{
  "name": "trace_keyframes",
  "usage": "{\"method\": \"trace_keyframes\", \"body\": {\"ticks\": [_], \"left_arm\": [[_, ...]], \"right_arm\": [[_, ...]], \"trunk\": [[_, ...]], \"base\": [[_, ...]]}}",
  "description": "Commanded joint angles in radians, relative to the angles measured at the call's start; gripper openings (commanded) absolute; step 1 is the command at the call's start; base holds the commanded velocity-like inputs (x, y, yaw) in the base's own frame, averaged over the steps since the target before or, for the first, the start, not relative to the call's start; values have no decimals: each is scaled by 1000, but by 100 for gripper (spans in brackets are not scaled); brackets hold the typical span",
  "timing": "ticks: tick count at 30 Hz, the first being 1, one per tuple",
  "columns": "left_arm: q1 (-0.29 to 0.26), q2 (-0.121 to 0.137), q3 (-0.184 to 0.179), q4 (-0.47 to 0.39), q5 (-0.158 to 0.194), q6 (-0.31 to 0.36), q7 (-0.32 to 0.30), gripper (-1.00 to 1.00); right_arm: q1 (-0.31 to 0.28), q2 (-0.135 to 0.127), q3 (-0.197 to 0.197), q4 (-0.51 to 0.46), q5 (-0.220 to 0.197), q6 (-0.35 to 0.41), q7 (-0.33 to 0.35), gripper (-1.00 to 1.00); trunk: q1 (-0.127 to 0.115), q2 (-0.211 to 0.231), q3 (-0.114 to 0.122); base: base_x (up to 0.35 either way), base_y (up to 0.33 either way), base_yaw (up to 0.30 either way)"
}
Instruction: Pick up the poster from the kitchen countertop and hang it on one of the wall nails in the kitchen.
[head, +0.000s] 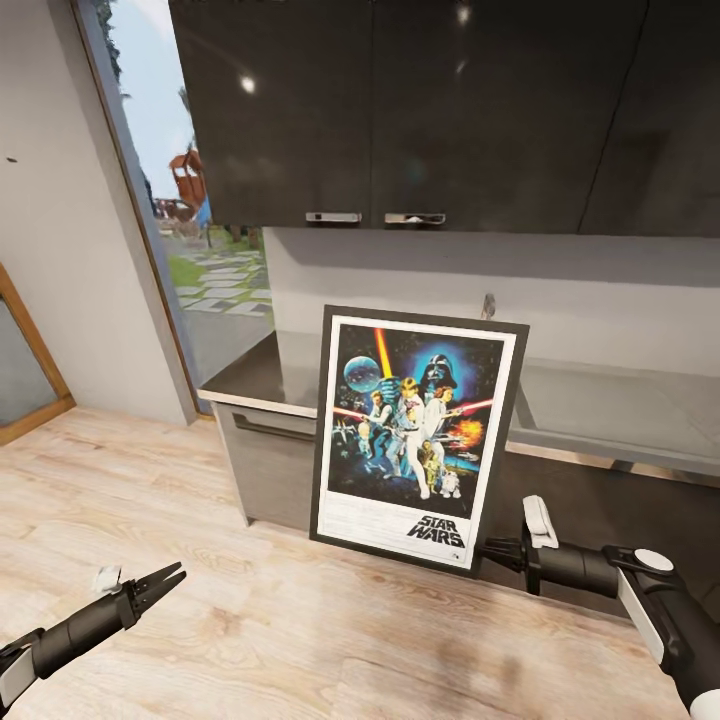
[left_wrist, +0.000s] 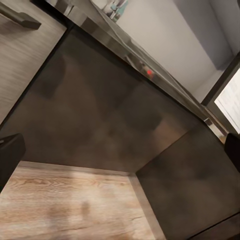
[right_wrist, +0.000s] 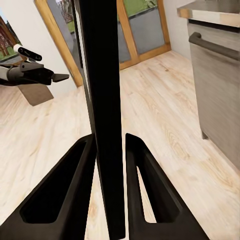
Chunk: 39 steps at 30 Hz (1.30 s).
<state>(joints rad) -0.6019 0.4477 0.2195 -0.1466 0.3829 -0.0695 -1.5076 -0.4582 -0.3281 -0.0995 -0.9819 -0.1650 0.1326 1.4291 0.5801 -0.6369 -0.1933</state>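
The Star Wars poster (head: 415, 430) stands upright in front of the kitchen countertop (head: 255, 385), tilted slightly, its lower edge well above the floor. My right gripper (head: 495, 548) is shut on the poster's lower right frame edge. In the right wrist view the black edge (right_wrist: 102, 100) runs between the two fingers (right_wrist: 65, 190). My left gripper (head: 168, 580) hovers low over the floor to the poster's left, open and empty. A tiny dark speck, a wall nail (head: 11, 159), sits on the pale wall at far left.
Dark upper cabinets (head: 400, 110) hang above the worktop, which holds a sink (head: 610, 410) and tap (head: 488, 305). A tall glass door (head: 190, 200) stands to the left and a wood-framed door (head: 30, 360) further left. Light wooden floor (head: 280, 620) spreads below.
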Motion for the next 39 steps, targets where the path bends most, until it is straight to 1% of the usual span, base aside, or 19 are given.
{"method": "trace_keyframes", "body": {"ticks": [1, 18, 23, 34, 39], "left_arm": [[-1, 0, -1, 1, 2, -7, -2, 100], [-1, -1, -2, 1, 2, -7, -2, 100], [-1, -1, -2, 1, 2, -7, -2, 100], [-1, -1, -2, 1, 2, -7, -2, 100], [-1, -1, -2, 1, 2, -7, -2, 100]], "right_arm": [[-1, 0, 0, 0, -4, 13, 5, -100], [-1, 0, 0, 0, -5, 13, 5, -100], [-1, 0, -1, 0, -28, 13, 5, -100], [0, 0, -1, 0, -37, 13, 5, -100], [0, 0, -1, 0, -37, 13, 5, -100]], "trunk": [[-4, 6, 2], [-69, 125, 55], [-88, 160, 71], [-130, 237, 105], [-130, 237, 105]], "base": [[0, 0, 0], [0, 0, 0], [0, 0, 0], [0, 0, 0], [0, 0, 0]]}}
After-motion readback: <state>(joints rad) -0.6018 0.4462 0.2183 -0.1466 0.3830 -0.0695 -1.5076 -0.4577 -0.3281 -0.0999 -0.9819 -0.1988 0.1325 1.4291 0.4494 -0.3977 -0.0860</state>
